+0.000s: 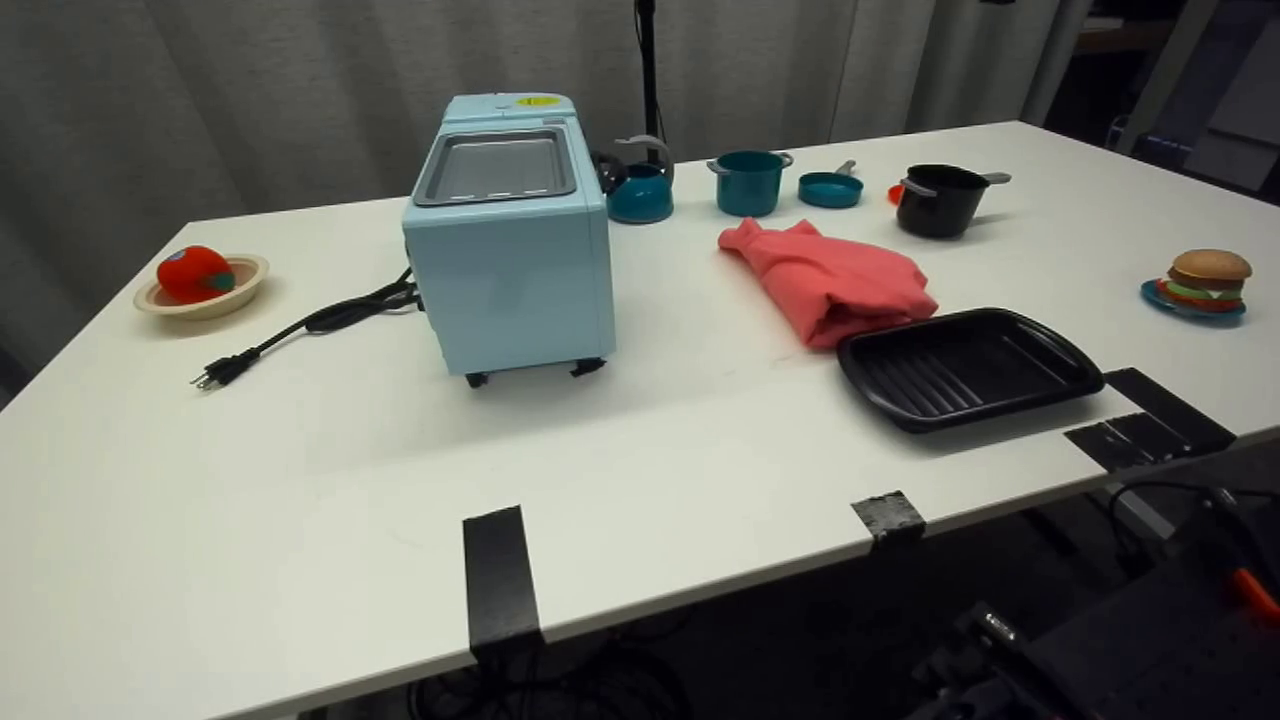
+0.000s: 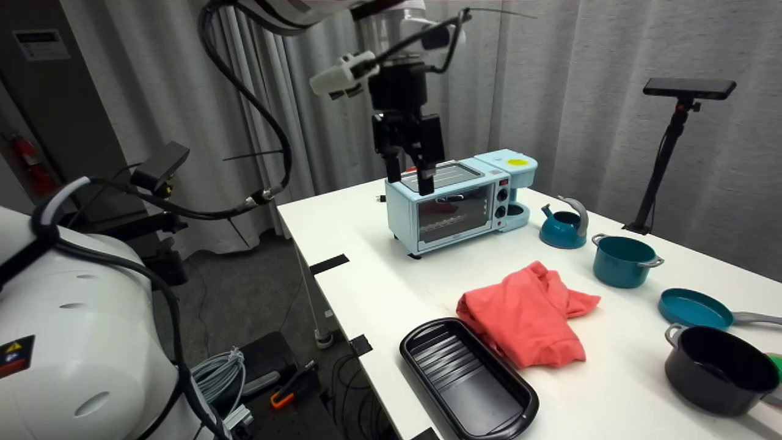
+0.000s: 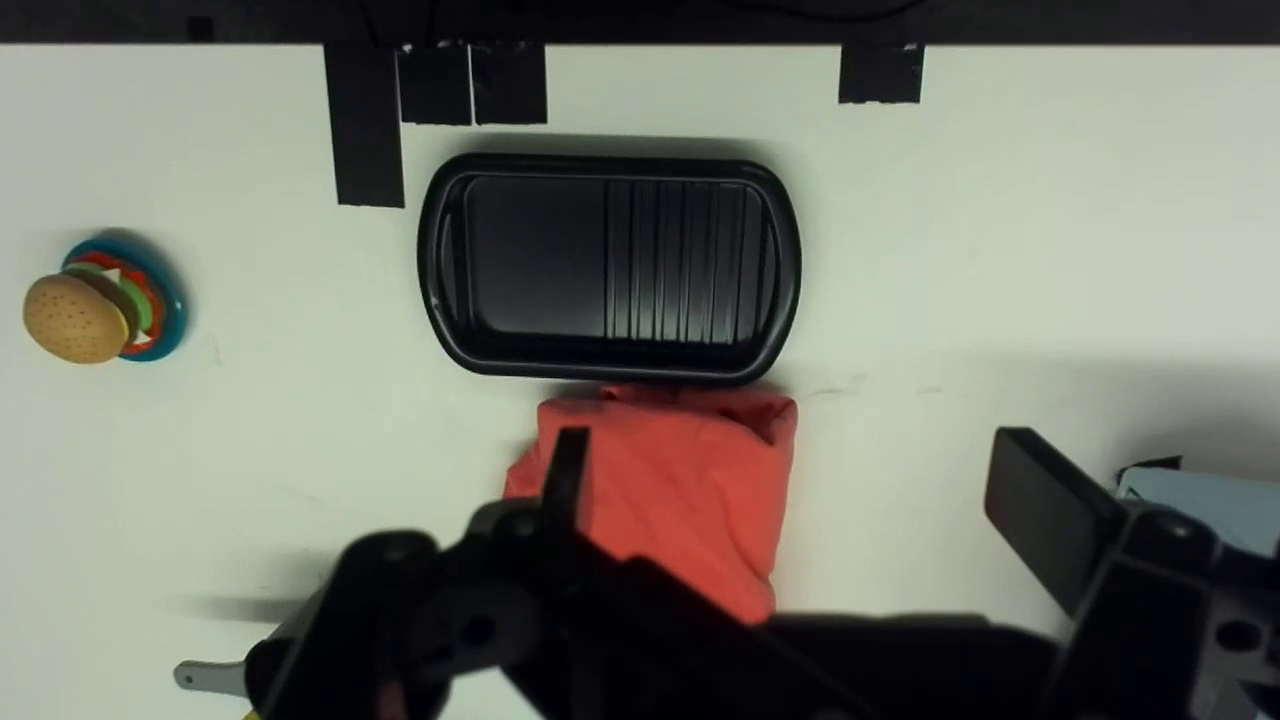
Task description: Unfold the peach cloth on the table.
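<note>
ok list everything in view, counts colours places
table: 1, white, centre
oven: 1, blue, on table
cord: 1, black, beside oven
kettle: 1, teal, beside oven
teal pot: 1, teal, beside kettle
pan: 1, teal, beside teal pot
black pot: 1, black, beside pan
small item: 1+, red, beside black pot
tray: 1, black, near table edge
cloth: 1, coral, bunched beside tray
tape: several, black, table edge
plate: 1, blue, on table
burger: 1, brown, on plate
bowl: 1, beige, near cord
toy: 1, red, in bowl
curtains: several, grey, behind table
stand: 1, black, near kettle
extinguisher: 1, red, background
gear: several, mostly dark, background
arm: 1, white, beside table
gripper: 1, black, open above table
</note>
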